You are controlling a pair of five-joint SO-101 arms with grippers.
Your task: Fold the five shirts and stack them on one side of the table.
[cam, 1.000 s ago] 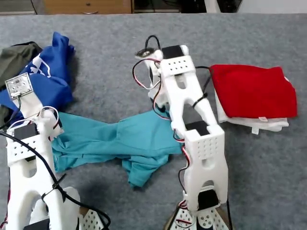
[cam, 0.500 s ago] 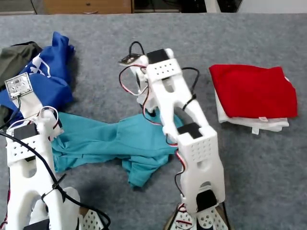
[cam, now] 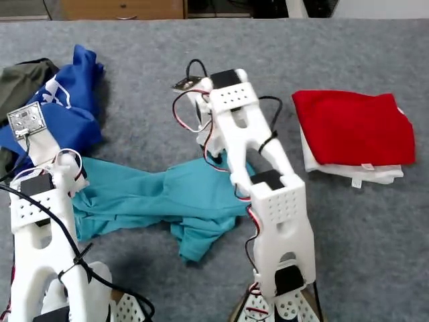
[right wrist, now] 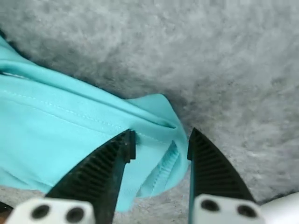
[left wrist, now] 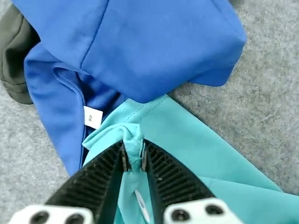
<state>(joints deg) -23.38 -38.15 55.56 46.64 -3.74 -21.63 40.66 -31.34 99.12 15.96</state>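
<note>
A teal shirt (cam: 167,198) lies crumpled and stretched sideways across the middle of the grey table (cam: 335,54), between the two arms. The left gripper (left wrist: 133,150) has its fingers clamped on a small bunched fold at the shirt's near-left edge, just beside a heap made of a blue shirt (cam: 67,107) and a dark shirt (cam: 23,77). This grip likely anchors one corner so the cloth can be pulled flat. The right gripper (right wrist: 161,140) hovers over the opposite end with its fingers apart, straddling a hemmed corner of the teal fabric but not pinching it (a second hold seems intended here, so the shirt can be spread out before folding). At the right side of the table, well apart, a folded red shirt (cam: 352,127) rests on a folded white shirt (cam: 348,173). That is probably the stack, which would leave three shirts to fold.

The left arm (cam: 40,221) sits low at the table's near-left corner and reaches only a short way forward. The right arm (cam: 265,181) stretches forward from the near edge, its wrist tipped down over the shirt's far-right end.
</note>
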